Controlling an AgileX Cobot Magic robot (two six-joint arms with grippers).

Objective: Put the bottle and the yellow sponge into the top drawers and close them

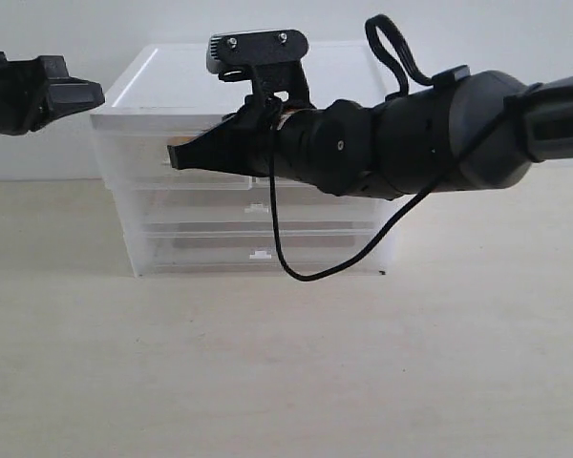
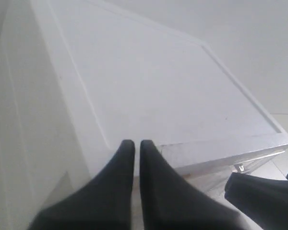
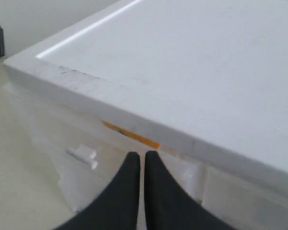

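Note:
The clear drawer unit (image 1: 153,239) stands at the back of the table. My right gripper (image 1: 175,153) reaches across the middle and is shut and empty, its tips right at the front of the top left drawer (image 1: 134,157). In the right wrist view the gripper (image 3: 142,154) sits beside that drawer's white tab handle (image 3: 81,155). A thin orange-yellow strip (image 3: 132,135) shows just under the lid; it looks like the yellow sponge's edge. The left gripper (image 1: 100,93) hovers shut and empty at the unit's upper left corner. The bottle is out of view. My right arm hides the top right drawer.
Two full-width drawers (image 1: 258,254) lie below the top ones, fronts flush. The unit's flat white lid (image 2: 158,86) fills the left wrist view, with the left gripper (image 2: 134,143) over its edge. A black cable (image 1: 296,272) loops down from the right arm.

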